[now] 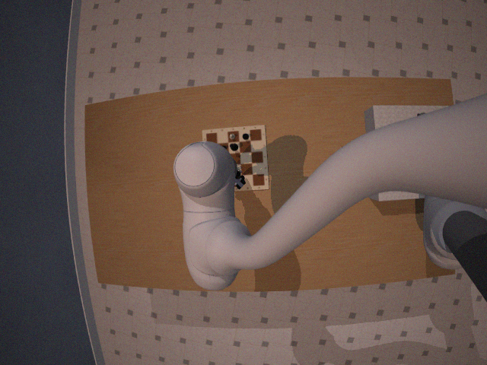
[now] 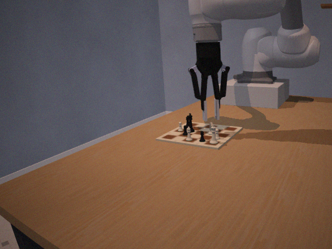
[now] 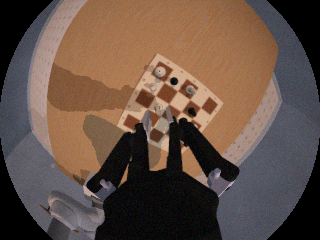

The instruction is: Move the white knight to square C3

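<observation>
The small chessboard (image 2: 199, 135) lies on the wooden table and also shows in the top view (image 1: 236, 157) and in the wrist view (image 3: 170, 100). My gripper (image 2: 210, 116) hangs upright just above the board's far side, its fingers a narrow gap apart with nothing between them. A small white piece that I take for the white knight (image 2: 211, 124) stands right below the fingertips, partly hidden behind a taller white piece (image 2: 213, 135). In the top view my arm hides much of the board, and only the gripper's edge (image 1: 240, 179) shows.
Other pieces stand upright on the board: a tall black piece (image 2: 190, 122), a black pawn (image 2: 202, 136), a white piece (image 2: 188, 134) and a white pawn (image 2: 180, 125). The robot's white pedestal (image 2: 254, 93) stands at the back of the table.
</observation>
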`<state>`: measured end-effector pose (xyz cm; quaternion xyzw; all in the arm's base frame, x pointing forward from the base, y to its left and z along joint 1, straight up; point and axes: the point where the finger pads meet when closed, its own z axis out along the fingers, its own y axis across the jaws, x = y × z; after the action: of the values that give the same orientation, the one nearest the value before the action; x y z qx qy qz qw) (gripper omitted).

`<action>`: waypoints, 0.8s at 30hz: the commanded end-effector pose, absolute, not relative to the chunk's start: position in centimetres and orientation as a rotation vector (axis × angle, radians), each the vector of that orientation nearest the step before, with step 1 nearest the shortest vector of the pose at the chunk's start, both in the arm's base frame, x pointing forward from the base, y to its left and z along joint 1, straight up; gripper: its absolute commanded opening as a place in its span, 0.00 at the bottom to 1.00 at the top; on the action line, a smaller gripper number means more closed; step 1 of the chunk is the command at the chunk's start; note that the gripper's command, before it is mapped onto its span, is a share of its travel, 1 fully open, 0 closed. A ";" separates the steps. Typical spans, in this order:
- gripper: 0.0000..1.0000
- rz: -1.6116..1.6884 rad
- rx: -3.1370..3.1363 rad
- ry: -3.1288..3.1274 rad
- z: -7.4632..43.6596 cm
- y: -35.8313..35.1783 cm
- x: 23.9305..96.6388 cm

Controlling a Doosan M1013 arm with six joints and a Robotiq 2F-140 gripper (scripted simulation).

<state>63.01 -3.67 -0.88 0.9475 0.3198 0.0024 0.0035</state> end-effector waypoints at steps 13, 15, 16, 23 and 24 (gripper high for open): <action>0.22 0.008 2.970 1.002 -0.9 -3.7 63.0; 0.22 0.008 2.970 1.002 -0.9 -3.7 63.0; 0.22 0.008 2.970 1.002 -0.9 -3.7 63.0; 0.22 0.008 2.970 1.002 -1.5 -3.7 63.0; 0.22 0.008 2.970 1.002 -1.5 -3.7 63.0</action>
<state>63.02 -3.67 -1.41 0.9475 0.3198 0.0024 0.0036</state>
